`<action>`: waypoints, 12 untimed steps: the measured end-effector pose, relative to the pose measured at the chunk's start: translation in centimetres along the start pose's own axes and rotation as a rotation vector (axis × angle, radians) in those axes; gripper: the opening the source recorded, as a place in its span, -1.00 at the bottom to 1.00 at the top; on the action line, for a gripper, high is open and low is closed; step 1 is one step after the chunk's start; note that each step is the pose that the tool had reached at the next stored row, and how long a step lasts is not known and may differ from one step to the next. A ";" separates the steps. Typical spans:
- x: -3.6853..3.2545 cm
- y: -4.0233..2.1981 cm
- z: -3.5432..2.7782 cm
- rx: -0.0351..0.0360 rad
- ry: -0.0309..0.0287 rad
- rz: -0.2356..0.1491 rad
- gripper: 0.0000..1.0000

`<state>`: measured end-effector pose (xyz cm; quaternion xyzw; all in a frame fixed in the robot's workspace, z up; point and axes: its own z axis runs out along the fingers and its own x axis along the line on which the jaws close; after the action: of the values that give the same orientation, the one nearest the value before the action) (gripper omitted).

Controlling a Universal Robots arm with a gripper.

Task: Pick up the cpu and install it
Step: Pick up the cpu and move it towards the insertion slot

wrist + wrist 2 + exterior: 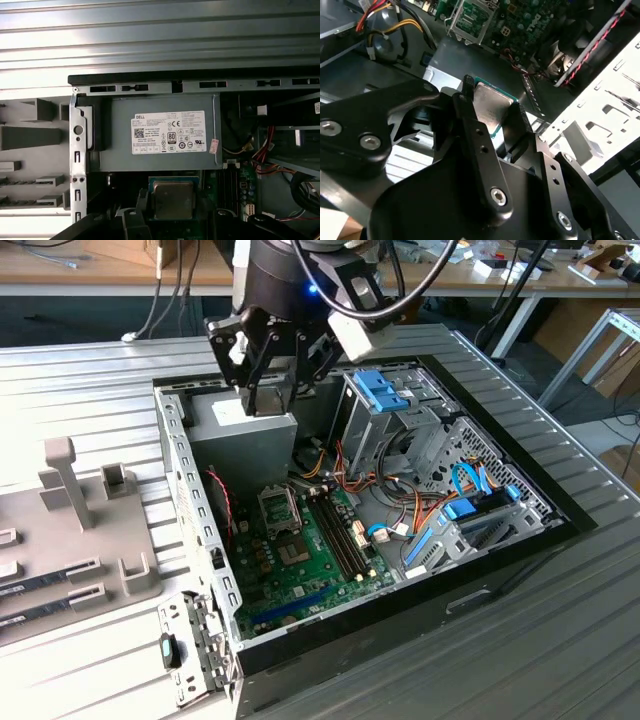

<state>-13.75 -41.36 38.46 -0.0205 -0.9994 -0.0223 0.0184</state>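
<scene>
The cpu (489, 105) is a small square chip with a dull silver top and a thin green edge. It sits clamped between the black fingers (470, 115) of my gripper (492, 100), which is shut on it. It is seen again in the first wrist view, cpu (172, 199) in gripper (173, 201), just off the labelled power supply (160, 132). In the exterior view my gripper (268, 398) hangs above the grey power supply (245, 435) at the back of the open computer case. The silver socket frame (280, 510) lies lower down on the green motherboard (300, 560).
The socket frame (472, 17) shows beyond the chip in the second wrist view. Drive cages with blue clips (385, 390) and bundled orange and red cables (400, 510) fill the case toward the exterior view's right. A grey fixture tray (70, 530) lies at the exterior view's left.
</scene>
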 end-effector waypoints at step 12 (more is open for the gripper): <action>-2.81 0.12 -0.10 0.0001 0.0001 0.000 -0.05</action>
<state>-10.94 -41.36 38.46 -0.0205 -0.9994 -0.0223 0.0184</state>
